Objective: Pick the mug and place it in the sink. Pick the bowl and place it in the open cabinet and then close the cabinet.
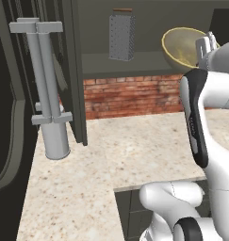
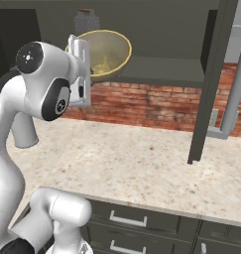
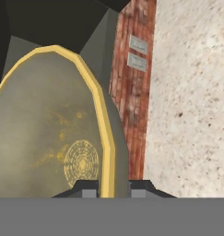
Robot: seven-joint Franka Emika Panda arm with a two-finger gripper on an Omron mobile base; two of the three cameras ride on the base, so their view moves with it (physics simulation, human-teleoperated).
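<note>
The olive-tan bowl (image 1: 181, 46) (image 2: 106, 50) (image 3: 49, 133) with a yellowish rim is tipped on its side at the open cabinet, at the front edge of the inner shelf (image 1: 134, 65) (image 2: 164, 69). Its hollow faces back toward the base. My gripper (image 1: 205, 47) (image 2: 90, 72) (image 3: 112, 189) is shut on the bowl's rim, one finger inside and one outside. I cannot tell whether the bowl touches the shelf. The cabinet door (image 1: 72, 70) (image 2: 211, 84) stands swung open. The mug and the sink are out of view.
A metal box grater (image 1: 121, 36) (image 2: 86, 21) stands on the shelf, left of the bowl. Long silver bar handles (image 1: 43, 75) (image 2: 235, 96) hang on the open doors. Below lie the speckled counter (image 1: 134, 150) (image 2: 142, 163), the brick wall (image 1: 130, 94) and the drawers (image 2: 142, 221).
</note>
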